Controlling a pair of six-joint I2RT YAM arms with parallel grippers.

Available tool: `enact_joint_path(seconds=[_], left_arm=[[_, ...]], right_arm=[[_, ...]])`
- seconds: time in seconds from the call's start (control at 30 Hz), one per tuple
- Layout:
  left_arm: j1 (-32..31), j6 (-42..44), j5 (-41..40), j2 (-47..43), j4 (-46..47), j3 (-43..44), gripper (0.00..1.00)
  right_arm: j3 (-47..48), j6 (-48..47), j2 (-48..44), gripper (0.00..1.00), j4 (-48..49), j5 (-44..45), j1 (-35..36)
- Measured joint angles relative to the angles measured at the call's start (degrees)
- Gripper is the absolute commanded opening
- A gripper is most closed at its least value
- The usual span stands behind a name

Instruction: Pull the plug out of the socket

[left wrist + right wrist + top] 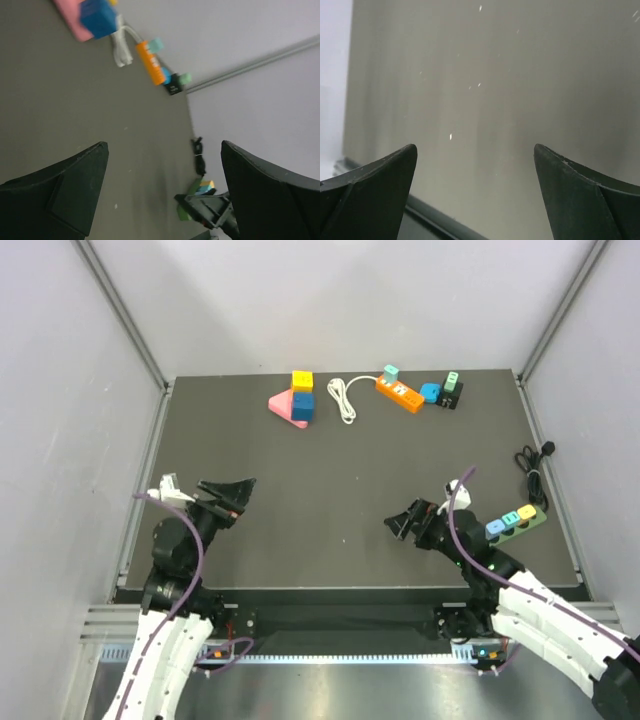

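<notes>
An orange socket strip point(398, 392) lies at the back of the table, with a teal plug point(391, 372) and a blue plug point(430, 393) in it and a white cord point(344, 398) coiled to its left. A green socket strip point(522, 520) lies at the right edge and carries a blue and a yellow plug point(527, 512). My left gripper point(238, 498) hovers open at the near left, far from both strips. My right gripper point(400, 520) stands open just left of the green strip. The left wrist view shows the orange strip point(151, 62) far ahead between the open fingers of my left gripper point(164, 145). My right gripper point(474, 147) sees only bare table.
A pink wedge point(284, 405) with a blue block point(303, 405) and a yellow block point(302, 381) sits at the back left. A black adapter with a green plug point(452, 390) lies right of the orange strip. A black cord point(533, 465) is bundled by the right edge.
</notes>
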Motion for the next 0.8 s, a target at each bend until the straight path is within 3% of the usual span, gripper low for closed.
enact_joint_path(seconds=[0.13, 0.23, 0.5, 0.8], left_arm=[[0.0, 0.2, -5.6, 8.6, -12.4, 6.3, 0.98], [0.1, 1.8, -6.3, 14.4, -14.3, 8.6, 0.98], [0.3, 0.4, 3.2, 37.4, 0.7, 9.3, 0.98], [3.7, -0.9, 11.3, 68.9, 15.1, 23.5, 0.91]], right_arm=[[5.0, -3.7, 3.0, 1.0, -3.8, 3.2, 0.0], [8.6, -6.8, 5.2, 1.0, -7.3, 4.3, 0.0], [10.9, -13.4, 7.1, 1.0, -11.0, 1.6, 0.0], [7.6, -12.4, 2.3, 1.0, -10.4, 1.3, 0.0]])
